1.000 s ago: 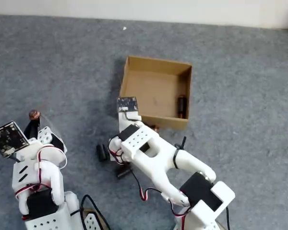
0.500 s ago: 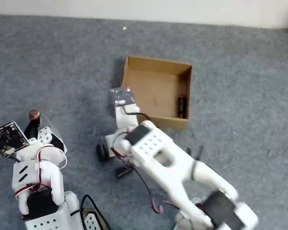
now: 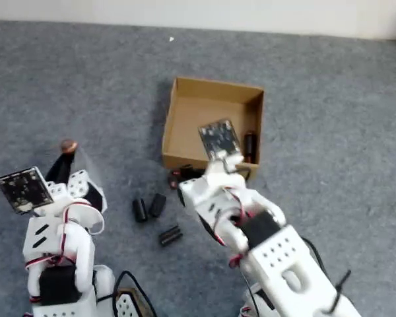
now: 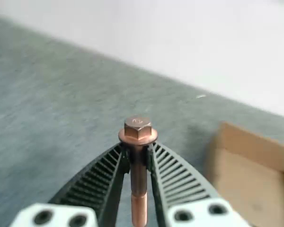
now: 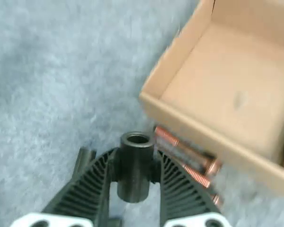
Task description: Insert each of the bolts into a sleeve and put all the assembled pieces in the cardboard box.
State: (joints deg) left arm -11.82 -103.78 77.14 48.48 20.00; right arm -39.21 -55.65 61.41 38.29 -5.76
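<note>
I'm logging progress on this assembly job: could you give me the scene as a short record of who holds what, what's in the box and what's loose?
left gripper: fingers shut on a copper bolt, head up
right gripper: fingers shut on a black sleeve
cardboard box: one dark piece by a side wall
loose sleeves: three on the carpet
loose bolts: at least two beside the box

bolt point(image 4: 138, 172): tip cut off at edge | cardboard box point(image 5: 255, 168): far walls cut off | loose bolts point(image 5: 182, 146): blurred

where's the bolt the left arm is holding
The bolt is clamped in the left gripper, left of the cardboard box in the high view.
</note>
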